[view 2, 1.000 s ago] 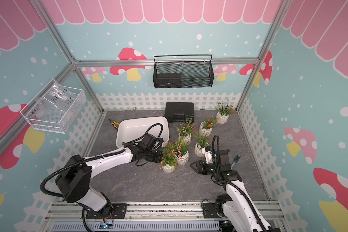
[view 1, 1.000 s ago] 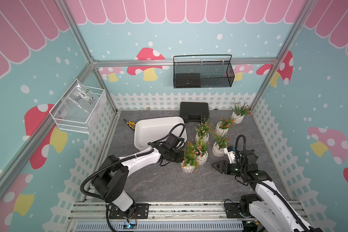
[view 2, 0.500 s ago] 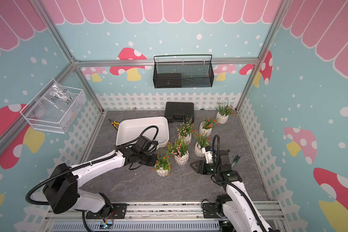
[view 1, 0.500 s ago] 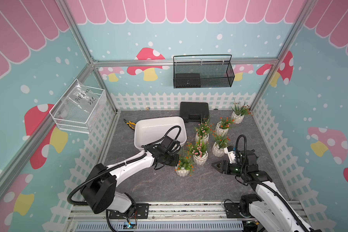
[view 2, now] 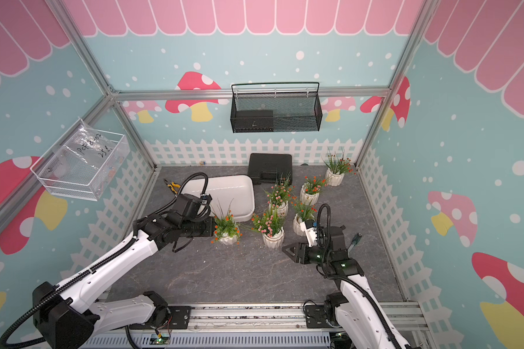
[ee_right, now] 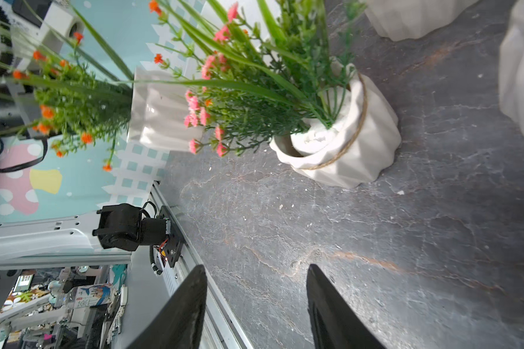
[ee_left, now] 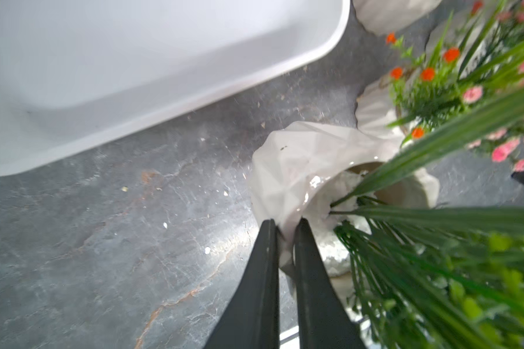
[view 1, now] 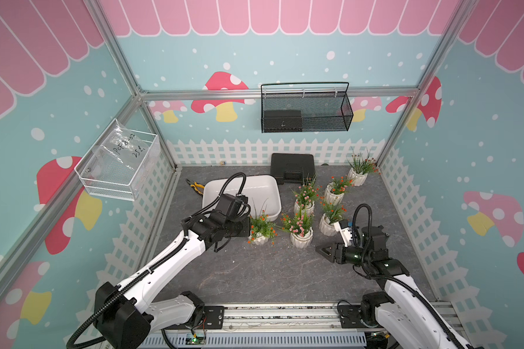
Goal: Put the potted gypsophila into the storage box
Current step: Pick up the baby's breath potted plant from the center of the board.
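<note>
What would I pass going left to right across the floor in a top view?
Yellow-handled pliers → storage box → front pink-flowered pot → right gripper → corner pot by the fence.

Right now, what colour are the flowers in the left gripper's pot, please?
Orange-red flowers in the held pot; clearest in a top view.

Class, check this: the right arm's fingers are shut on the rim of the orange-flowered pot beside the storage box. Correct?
Wrong arm: it is the left gripper whose fingers are shut on the rim of the orange-flowered pot beside the storage box, as the left wrist view shows. The right gripper stands open.
</note>
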